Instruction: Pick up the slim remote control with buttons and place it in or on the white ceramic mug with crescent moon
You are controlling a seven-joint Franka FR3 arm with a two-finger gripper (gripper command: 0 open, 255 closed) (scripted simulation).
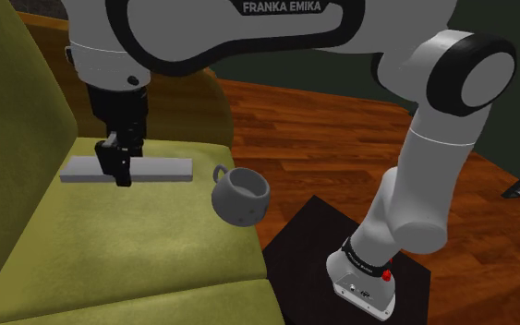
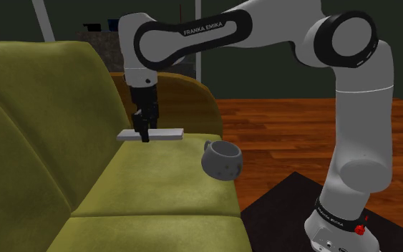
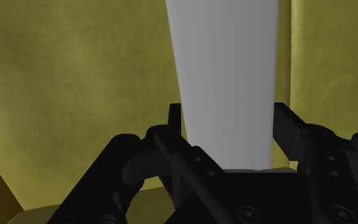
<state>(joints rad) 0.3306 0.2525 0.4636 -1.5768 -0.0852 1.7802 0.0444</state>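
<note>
My black pincer (image 1: 119,174) points straight down over the rear part of an olive-green sofa (image 1: 110,249) seat. It is clenched across the remote control (image 1: 167,167), which is drawn as a plain grey flat slab with no buttons showing. In the wrist view, one finger (image 3: 175,121) presses each long edge of the slab. The remote lies level, running along the sofa's arm. I cannot tell whether it rests on the cushion or is just clear of it.

The mug (image 1: 240,198) is drawn grey with small dark spots, and I can make out no crescent. It sits near one end of the remote, at the seat's edge on the side of my stand (image 1: 290,245). It is tilted, with its handle toward the remote and its mouth facing upward.

I judge the grasp made and the lift now in hand. The next move calls for raising the remote, carrying it over the mug and lowering it onto the mouth. The slab is much longer than the mouth is wide, so it must go in on end or lie across the rim. The tilted mug could tip.
</note>
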